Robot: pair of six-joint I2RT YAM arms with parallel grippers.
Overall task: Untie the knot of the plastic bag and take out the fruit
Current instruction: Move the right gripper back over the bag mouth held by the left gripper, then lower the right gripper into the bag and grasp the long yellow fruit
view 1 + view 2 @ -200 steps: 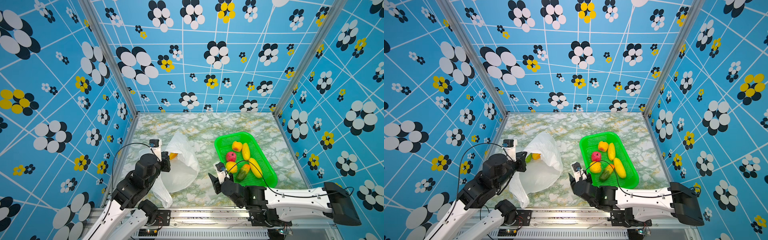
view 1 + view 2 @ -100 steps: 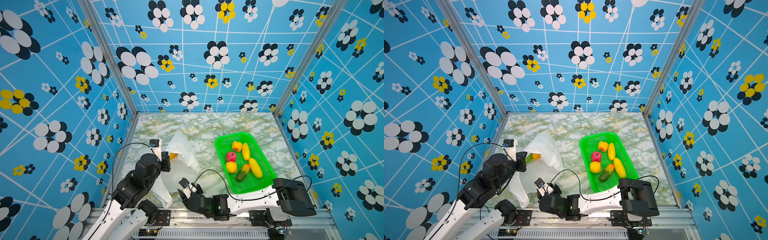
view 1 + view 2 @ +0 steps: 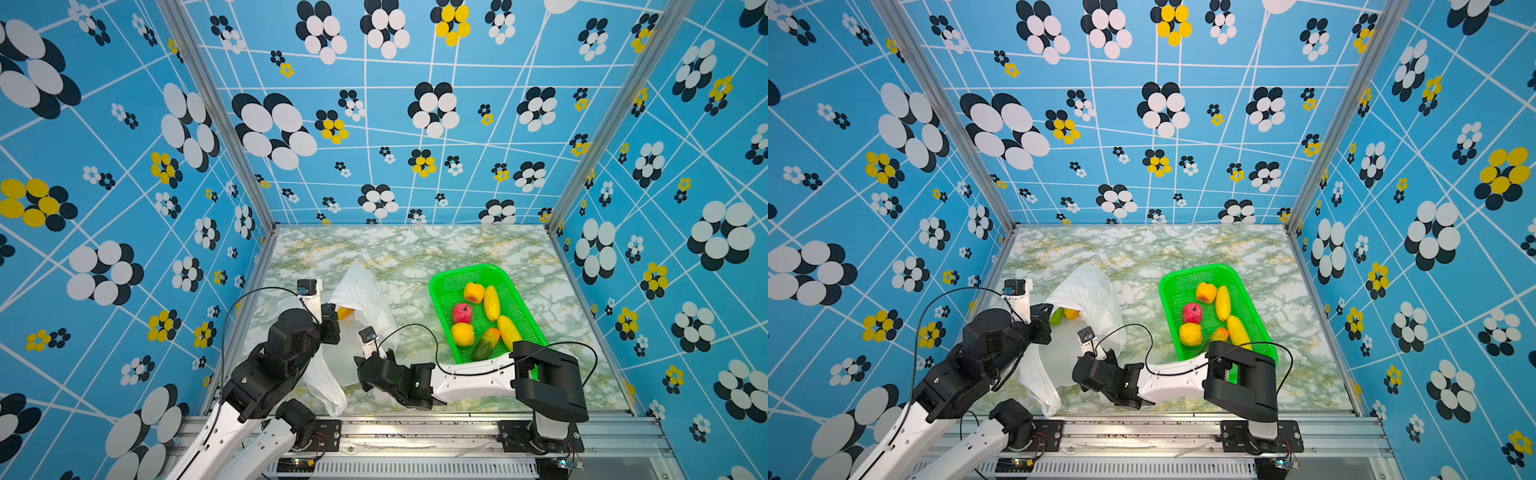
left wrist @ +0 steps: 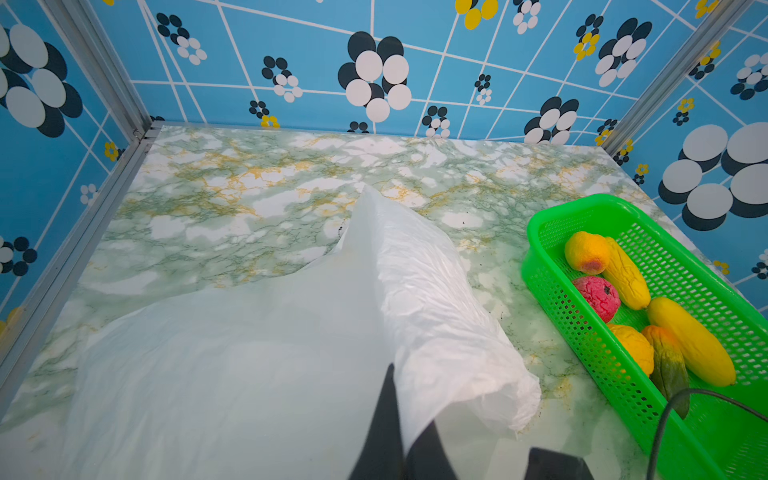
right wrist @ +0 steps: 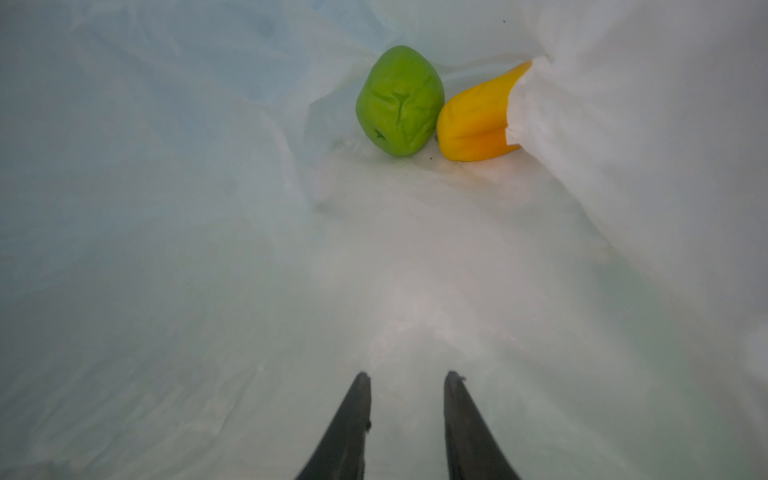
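Blue walls patterned with black, white and yellow flowers enclose a green-and-white marbled tabletop. On its left half lies the thin, crinkly white plastic bag, its mouth held open.

The left gripper is pinched fully closed on the bag's upper edge. The film runs up between its black fingers and is lifted off the table.

The right gripper sits inside the bag's mouth, low over the plastic floor. Its jaws stand a moderate way apart with nothing between them.

Well ahead of its tips, deep in the bag, a round green toy fruit and an elongated yellow-orange toy fruit lie touching. The yellow-orange one is partly under a fold of plastic.

To the right, apart from the bag, a bright green mesh plastic basket holds six more toy fruits. Among them are a red round fruit and a long yellow fruit. The right arm's white forearm crosses in front of the basket's near end.
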